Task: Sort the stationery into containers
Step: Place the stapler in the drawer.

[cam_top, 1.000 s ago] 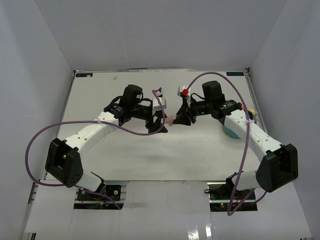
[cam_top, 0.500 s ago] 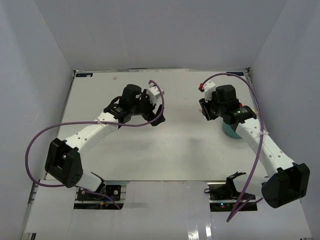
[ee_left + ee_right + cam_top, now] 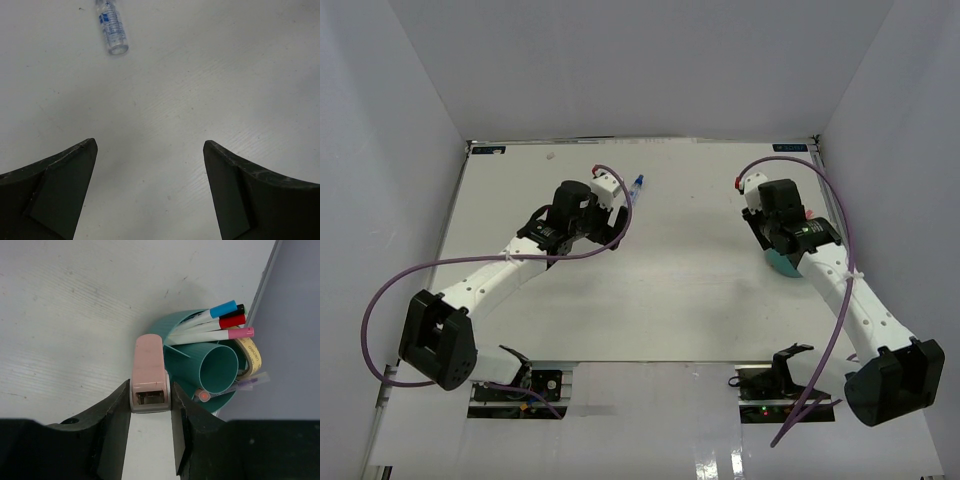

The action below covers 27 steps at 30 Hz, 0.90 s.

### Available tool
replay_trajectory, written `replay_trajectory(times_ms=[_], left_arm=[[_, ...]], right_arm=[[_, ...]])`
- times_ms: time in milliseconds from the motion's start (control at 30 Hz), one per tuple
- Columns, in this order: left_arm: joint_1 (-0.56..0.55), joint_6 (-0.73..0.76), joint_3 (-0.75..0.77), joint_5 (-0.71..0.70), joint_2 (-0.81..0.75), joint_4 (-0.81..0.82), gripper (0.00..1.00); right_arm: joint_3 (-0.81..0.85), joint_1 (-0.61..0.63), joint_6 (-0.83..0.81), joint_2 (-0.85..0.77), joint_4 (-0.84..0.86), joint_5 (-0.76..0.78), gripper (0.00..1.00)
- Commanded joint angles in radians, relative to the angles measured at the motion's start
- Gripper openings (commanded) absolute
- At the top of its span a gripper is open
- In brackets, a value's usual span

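Pens (image 3: 210,322), tape ring (image 3: 250,352) in organiser (image 3: 218,369) by right pincer (image 3: 149,400) grasping pink block (image 3: 148,365); left pincer (image 3: 149,143) released.

Small clear bottle (image 3: 112,28) with blue label lying flat at upper left of the left wrist view, round teal organiser (image 3: 218,369) at centre right of the right wrist view, holding capped pens (image 3: 207,326) and yellowish tape ring (image 3: 248,352), pinkish block (image 3: 148,374) held end-on just left of it

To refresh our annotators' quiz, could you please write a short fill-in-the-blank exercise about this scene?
1. The right gripper is shut on a block whose colour is ____.
2. The left gripper is ____, with the small bottle lying on the table ahead of it.
3. The pens and the tape ring sit in the ____ organiser.
Missing words: pink; open; teal.
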Motion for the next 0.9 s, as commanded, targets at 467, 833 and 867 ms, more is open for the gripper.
replay_trajectory(times_ms=[467,833,867], left_arm=[[0.0,0.002,-0.009,-0.125,-0.046,0.023,0.98],[0.0,0.006,-0.013,-0.119,-0.049,0.023,0.98],[0.0,0.006,-0.014,-0.119,-0.049,0.023,0.98]], right_arm=[[0.072,-0.073,-0.03,0.074,-0.108,0.078,0.08],[0.065,-0.134,-0.042,0.112,-0.078,0.075,0.08],[0.065,-0.136,-0.045,0.117,-0.071,0.07,0.08]])
